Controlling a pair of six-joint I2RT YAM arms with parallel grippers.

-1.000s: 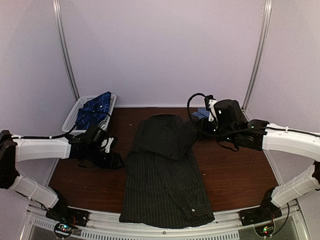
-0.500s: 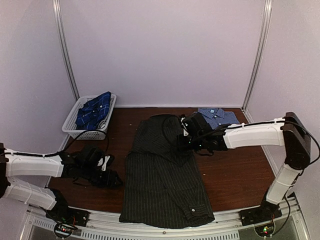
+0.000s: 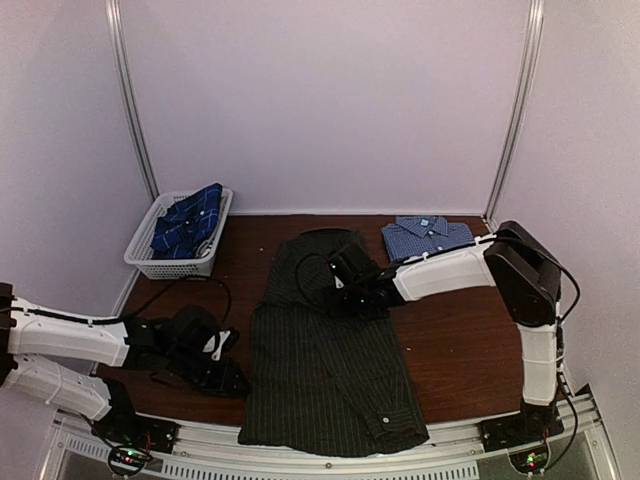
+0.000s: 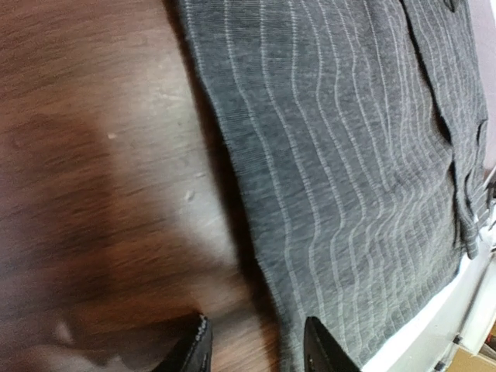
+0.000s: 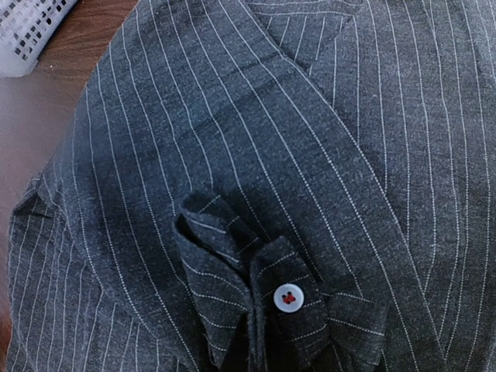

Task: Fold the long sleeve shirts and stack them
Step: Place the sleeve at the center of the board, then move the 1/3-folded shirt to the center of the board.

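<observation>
The charcoal pinstriped shirt (image 3: 330,370) lies flat at centre — the left gripper (image 4: 256,350), jaws apart, sits at its left edge. The right gripper (image 3: 342,288) hangs over its upper part, open or closed I cannot tell; its camera shows a white cuff button (image 5: 288,297) sewn in red. The blue check shirt (image 3: 428,236) lies folded far right, the navy plaid shirt (image 3: 188,222) in the basket (image 3: 150,262)

Pinstriped shirt (image 3: 325,370) looked matt woven cloth, finely ribbed, softly creased. Its button (image 5: 288,297) was smooth, glossy, pale. Table (image 3: 470,350) showed dark wood grain with a slight sheen. Basket (image 3: 170,267) was white plastic mesh, matt
</observation>
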